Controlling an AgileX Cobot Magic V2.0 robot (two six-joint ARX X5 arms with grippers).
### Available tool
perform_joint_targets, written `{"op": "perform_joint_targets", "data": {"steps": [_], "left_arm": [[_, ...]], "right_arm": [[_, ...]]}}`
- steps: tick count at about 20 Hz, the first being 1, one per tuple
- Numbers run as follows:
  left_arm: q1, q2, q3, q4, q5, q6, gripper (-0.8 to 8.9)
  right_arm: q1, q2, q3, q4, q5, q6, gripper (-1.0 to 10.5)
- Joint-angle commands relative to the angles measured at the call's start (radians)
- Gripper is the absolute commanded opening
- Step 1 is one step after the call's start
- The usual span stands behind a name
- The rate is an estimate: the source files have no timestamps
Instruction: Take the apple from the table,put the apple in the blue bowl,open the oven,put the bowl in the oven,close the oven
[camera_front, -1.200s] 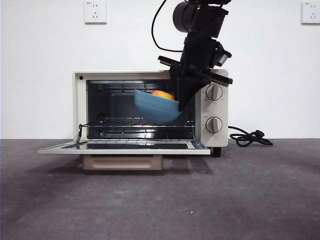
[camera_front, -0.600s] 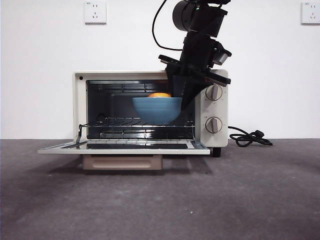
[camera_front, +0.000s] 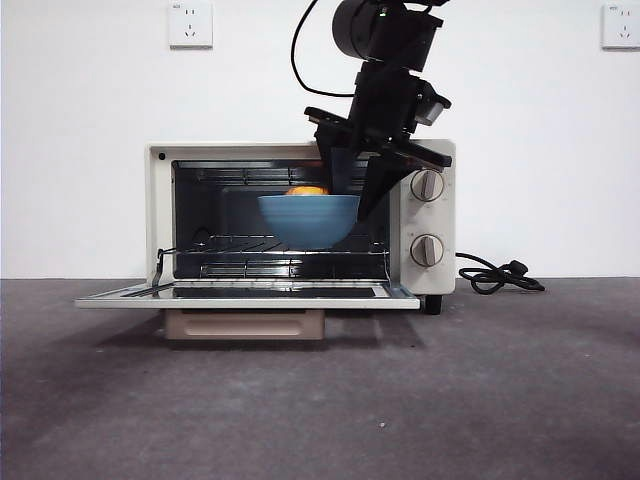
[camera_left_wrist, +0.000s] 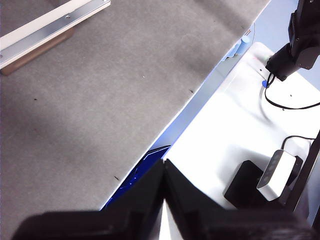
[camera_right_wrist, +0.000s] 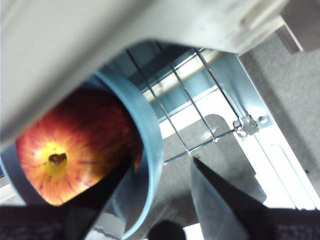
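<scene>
White wall behind | oven (camera_front: 300, 215) open | right gripper (camera_front: 352, 190) — releasing blue bowl (camera_front: 308, 220) rim — apple (camera_right_wrist: 75, 145) inside

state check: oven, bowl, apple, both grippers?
oven: door folded down flat, open
blue bowl: level, inside the oven cavity on the wire rack, no longer held by its rim
apple: sitting in the blue bowl
right gripper: fingers straddle the bowl rim, no longer gripping it
left gripper: shut, holding nothing, waiting away from the oven
</scene>
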Motion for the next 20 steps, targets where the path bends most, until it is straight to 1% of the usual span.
{"op": "perform_joint_targets", "data": {"steps": [1, 8, 11, 14, 16, 17, 20], "left_arm": [[-0.004, -0.004, -0.003, -0.002, 0.005, -0.014, -0.06], [-0.004, -0.004, -0.003, -0.002, 0.005, -0.027, -0.06], [-0.004, -0.004, -0.003, -0.002, 0.005, -0.033, -0.06], [-0.004, -0.004, -0.003, -0.002, 0.004, -0.033, -0.06], [-0.003, -0.004, -0.003, -0.001, 0.001, -0.036, -0.06], [-0.003, -0.002, -0.003, 0.000, -0.009, -0.037, -0.05], [-0.003, 0.003, -0.003, 0.004, -0.094, -0.037, -0.05]], "right_arm": [[0.006, 0.010, 0.005, 0.002, 0.012, -0.022, 1.9], [0.013, -0.024, 0.006, 0.008, 0.093, -0.111, 1.9], [0.013, -0.045, 0.008, 0.029, 0.098, -0.121, 1.9], [0.014, -0.070, 0.008, 0.069, 0.096, -0.161, 1.9], [0.019, -0.093, 0.008, 0.092, 0.090, -0.229, 1.9], [0.019, -0.108, 0.008, 0.094, 0.090, -0.281, 1.9], [0.020, -0.145, 0.008, 0.082, 0.090, -0.423, 1.9]]}}
